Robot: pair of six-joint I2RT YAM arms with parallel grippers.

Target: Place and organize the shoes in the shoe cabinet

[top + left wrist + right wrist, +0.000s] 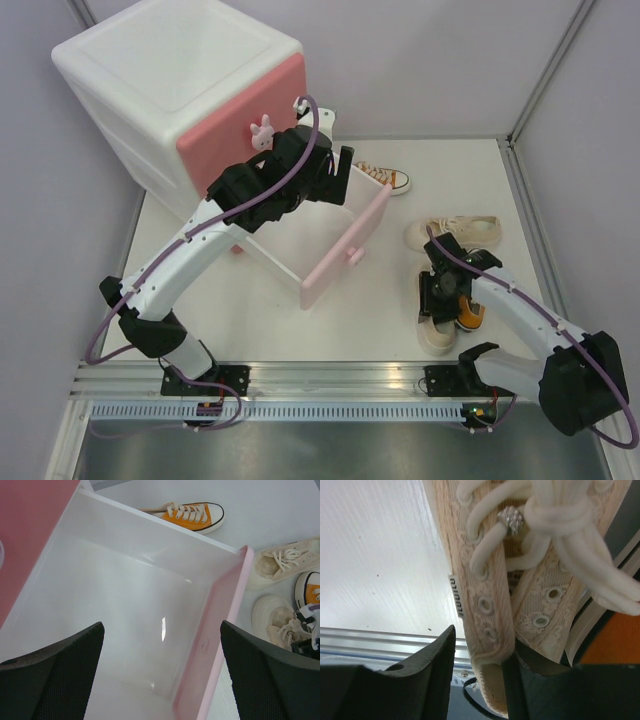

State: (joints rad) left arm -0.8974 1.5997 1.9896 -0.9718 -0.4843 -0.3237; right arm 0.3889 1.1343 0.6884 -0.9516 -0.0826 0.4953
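Observation:
The white shoe cabinet (170, 70) stands at the far left, and its lower drawer (345, 250) is pulled out and empty (130, 600). My left gripper (343, 168) hangs open above the drawer (162, 675). One orange shoe (385, 177) lies behind the drawer (192, 516). A cream shoe (455, 232) lies on the right. My right gripper (443, 290) is down on the second cream shoe (435, 325), beside the second orange shoe (468, 312). In the right wrist view its jaws (480, 680) straddle that cream shoe's side wall (480, 595), one finger inside and a gap outside.
The upper drawer's pink front (235, 135) with its bunny knob (262, 131) is closed. The open drawer's pink front stands between the left arm and the shoes on the right. A metal rail (330, 378) runs along the near table edge. Walls close in on the sides.

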